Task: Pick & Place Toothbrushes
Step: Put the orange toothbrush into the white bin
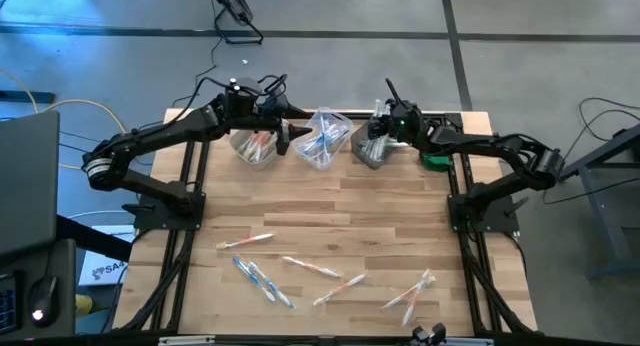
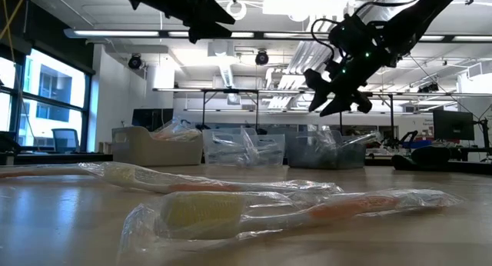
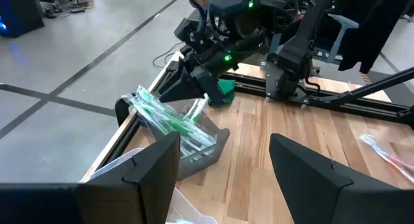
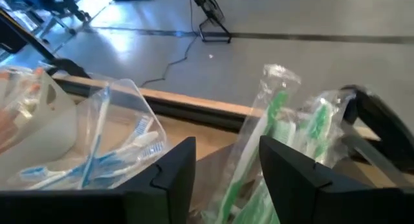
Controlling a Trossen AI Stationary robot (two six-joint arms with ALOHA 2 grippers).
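Note:
Several wrapped toothbrushes (image 1: 310,267) lie loose on the near half of the wooden table. Three bins stand in a row at the far edge. The left bin (image 1: 255,146) holds orange-handled brushes, the clear middle bin (image 1: 322,138) blue ones, and the dark right bin (image 1: 370,152) green ones. My right gripper (image 4: 226,149) hangs open over the dark bin. A wrapped green toothbrush (image 4: 262,130) stands up between its fingers, lower end in the bin. My left gripper (image 3: 225,138) is open and holds nothing, hovering between the left and middle bins (image 1: 283,136). My right gripper has its fingers (image 4: 178,166) on either side of the green toothbrush's wrapped shaft (image 4: 249,159), coming from above at a slant. The brush rests in the dark bin among other green brushes. I cannot tell whether either finger touches the wrapper.
A small green object (image 1: 435,160) sits by the right arm's rail at the far right. Black frame rails (image 1: 190,201) run along both sides of the table. In the low view, wrapped brushes (image 2: 292,208) lie close to the camera.

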